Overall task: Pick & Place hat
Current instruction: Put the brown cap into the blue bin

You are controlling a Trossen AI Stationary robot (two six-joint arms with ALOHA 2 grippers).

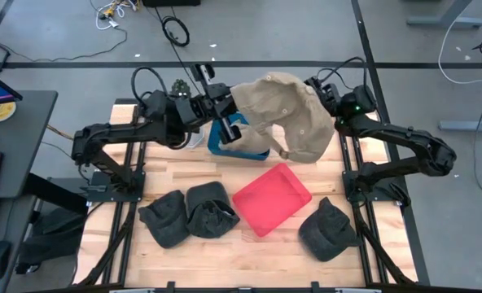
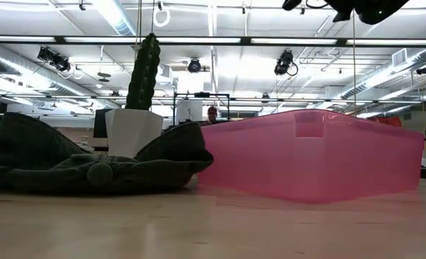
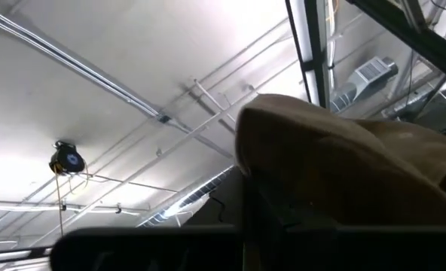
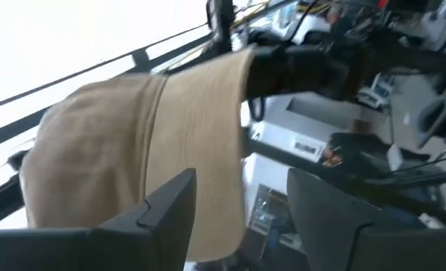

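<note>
The tan hat [image 1: 286, 114] was up in the air over the back of the table, held between both arms and above the blue bin [image 1: 225, 142]. The left gripper [image 1: 225, 104] sat at the hat's left edge w/ its fingers clamped on the fabric; the left wrist view showed tan cloth [image 3: 343, 165] filling the frame right at the fingers, ceiling behind. The right gripper [image 1: 321, 91] was at the hat's back-right side; in the right wrist view its two dark fingers [image 4: 170, 203] stood spread apart w/ the hat [image 4: 132, 143] ahead of them, and I couldn't tell if either touched it. On the table, the red tray [image 1: 272, 198] lay near the middle, tilted diagonally. Three dark hats rested around it: two touching each other to its left [image 1: 166, 218] [image 1: 212, 210], one to its right [image 1: 326, 229]. In the low view the pink-red tray [image 2: 314, 155] was beside a dark hat [image 2: 91, 162], w/ a cactus in a white pot [image 2: 137, 108] behind.
</note>
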